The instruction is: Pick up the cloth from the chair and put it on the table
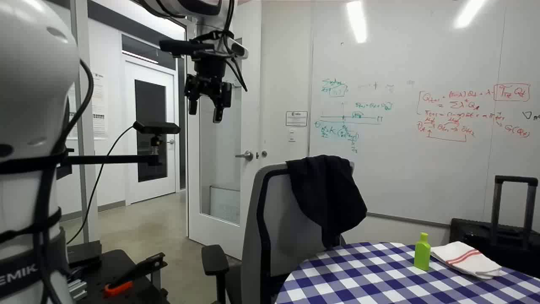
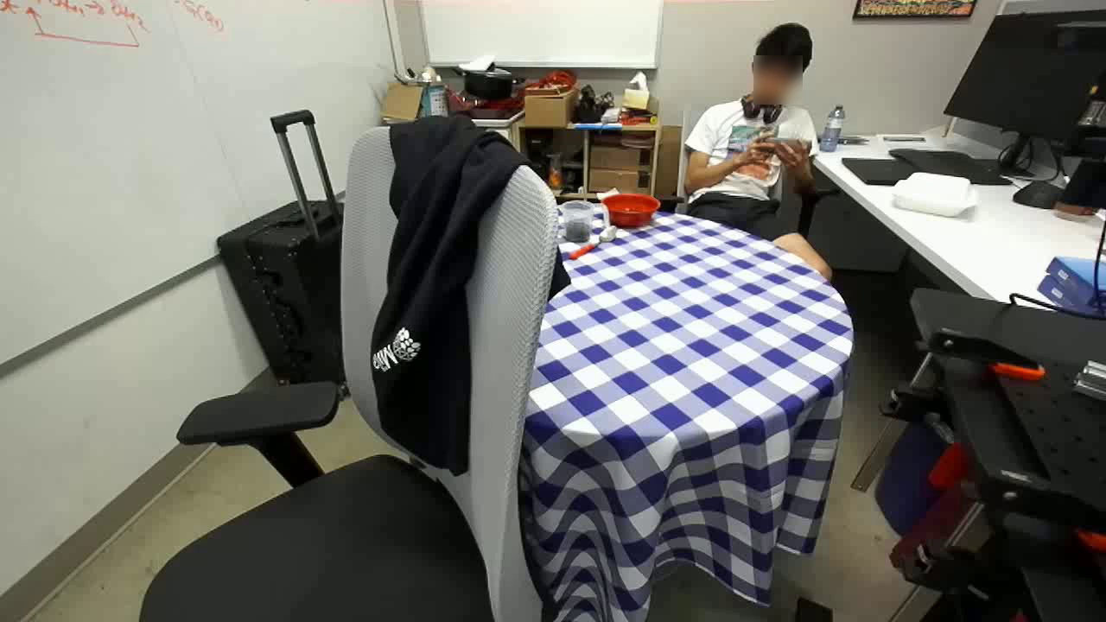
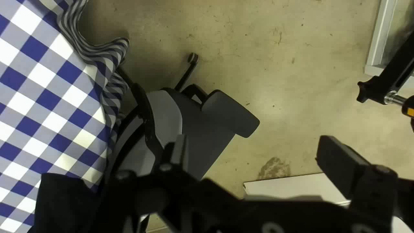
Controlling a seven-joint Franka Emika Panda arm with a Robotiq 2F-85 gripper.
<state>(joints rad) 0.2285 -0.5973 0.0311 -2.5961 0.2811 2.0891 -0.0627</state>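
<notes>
The cloth, a dark navy-black garment with a white print, hangs over the top of the chair's backrest in both exterior views (image 1: 327, 194) (image 2: 432, 250). Part of it shows at the lower left of the wrist view (image 3: 61, 200). The grey chair (image 1: 280, 236) (image 2: 510, 363) stands against the table; its backrest and armrest show in the wrist view (image 3: 168, 113). The round table (image 1: 337, 274) (image 2: 691, 328) (image 3: 42, 106) has a blue-and-white checkered cover. My gripper (image 1: 205, 113) (image 3: 252, 142) is open and empty, high above and to the left of the chair in an exterior view.
A green bottle (image 1: 422, 253) and a folded white towel (image 1: 464, 259) are on the table, with a red bowl (image 2: 631, 210) and spoon (image 2: 596, 242). A black case (image 2: 285, 294) stands by the wall. A person (image 2: 752, 155) sits behind the table. A camera (image 1: 156, 127) sits on a side bracket.
</notes>
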